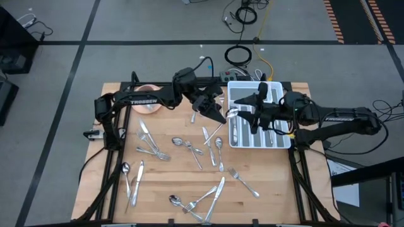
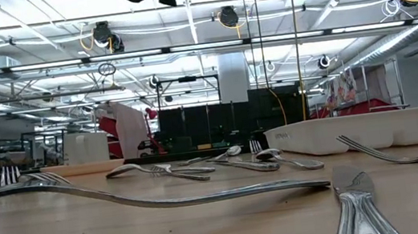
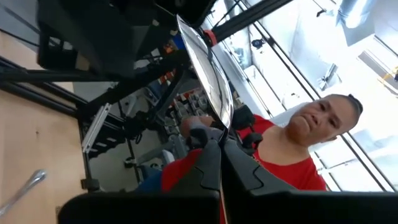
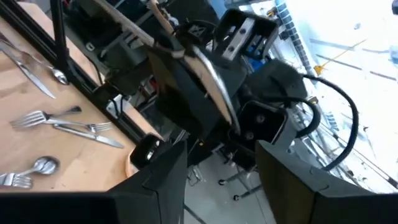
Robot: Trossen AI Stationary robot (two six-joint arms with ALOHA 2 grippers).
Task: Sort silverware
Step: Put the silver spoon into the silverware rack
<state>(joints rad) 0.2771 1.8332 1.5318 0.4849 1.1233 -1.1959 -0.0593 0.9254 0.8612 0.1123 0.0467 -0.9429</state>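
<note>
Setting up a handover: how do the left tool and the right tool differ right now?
The left tool is shut on a piece of silverware; the right tool is open and empty. The left tool hangs over bare table beside the white tray; the right tool hangs over that tray. Both are raised, facing each other.

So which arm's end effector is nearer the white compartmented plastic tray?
Right. The right end effector hovers directly over the white compartmented plastic tray; the left end effector, gripping a shiny metal utensil, sits just beside it.
</note>
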